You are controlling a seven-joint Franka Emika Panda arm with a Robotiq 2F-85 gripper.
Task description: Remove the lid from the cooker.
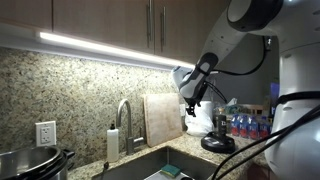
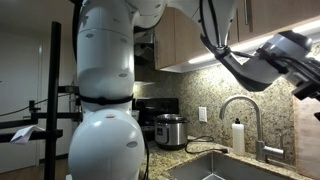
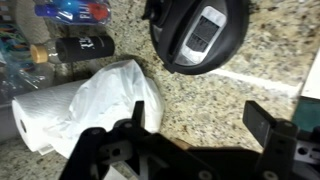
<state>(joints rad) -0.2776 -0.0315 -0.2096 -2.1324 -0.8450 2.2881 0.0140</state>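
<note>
The black round lid (image 3: 200, 35), with its raised central handle, lies flat on the granite counter; it also shows in an exterior view (image 1: 218, 144). The cooker (image 1: 30, 160) stands far off at the other end of the counter beyond the sink, its shiny steel rim showing. It appears small in an exterior view (image 2: 172, 131). My gripper (image 3: 200, 115) is open and empty, above the counter and a little off the lid. In an exterior view the gripper (image 1: 190, 103) hangs above and beside the lid.
A paper towel roll in a white plastic bag (image 3: 80, 110) lies beside the lid, with bottles (image 3: 70, 45) behind it. A cutting board (image 1: 160, 118), a faucet (image 1: 124, 115) and a soap bottle (image 1: 112, 143) stand by the sink (image 1: 150, 165).
</note>
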